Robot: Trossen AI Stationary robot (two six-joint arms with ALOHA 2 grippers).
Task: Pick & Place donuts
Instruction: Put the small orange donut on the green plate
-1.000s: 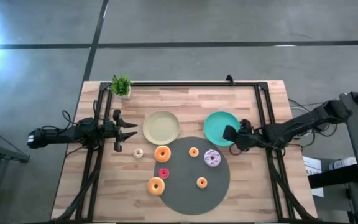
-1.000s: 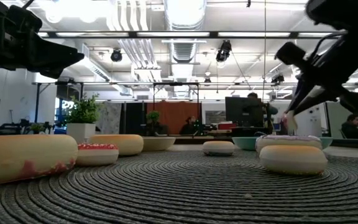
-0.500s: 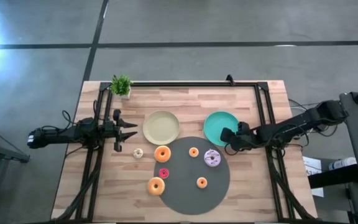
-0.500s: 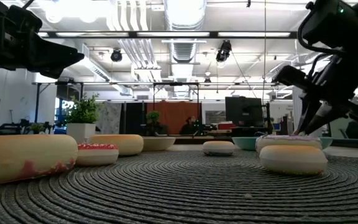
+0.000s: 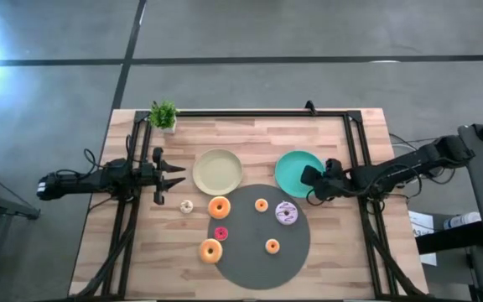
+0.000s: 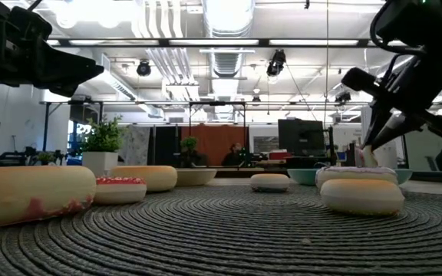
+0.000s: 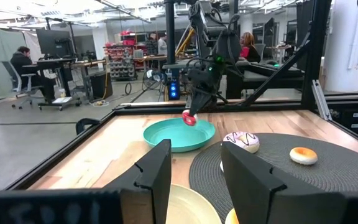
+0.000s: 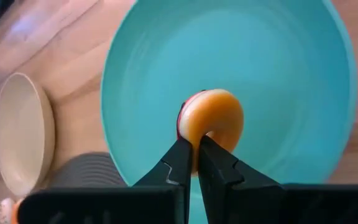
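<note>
My right gripper (image 5: 311,179) is over the teal plate (image 5: 296,164), slanting down and shut on a small pink-iced donut (image 8: 211,120) with a tan underside. On the grey mat (image 5: 250,260) lie two larger orange donuts (image 5: 219,207) (image 5: 211,250), two small orange ones (image 5: 261,205), a lilac-white one (image 5: 287,213) and a small pink one (image 5: 220,233). A small cream donut (image 5: 186,205) lies on the wood. My left gripper (image 5: 177,176) waits open and level at the table's left. My right gripper pinches the small donut's ring (image 8: 196,138) between its two fingertips, at the side nearest the fingers. The fingers (image 7: 194,106) slant down from the table's right. The donut stands tilted on edge at their ends, just over the teal plate (image 7: 166,135), its pink icing (image 8: 182,118) turned sideways.
A cream plate (image 5: 218,171) lies left of the teal one. A small potted plant (image 5: 163,114) stands at the far left corner. Black frame rails (image 5: 355,143) run along the table's sides and far edge. People sit at desks in the room behind.
My right gripper has tipped a little over the teal plate, staying shut on the small donut. Its place has hardly shifted.
</note>
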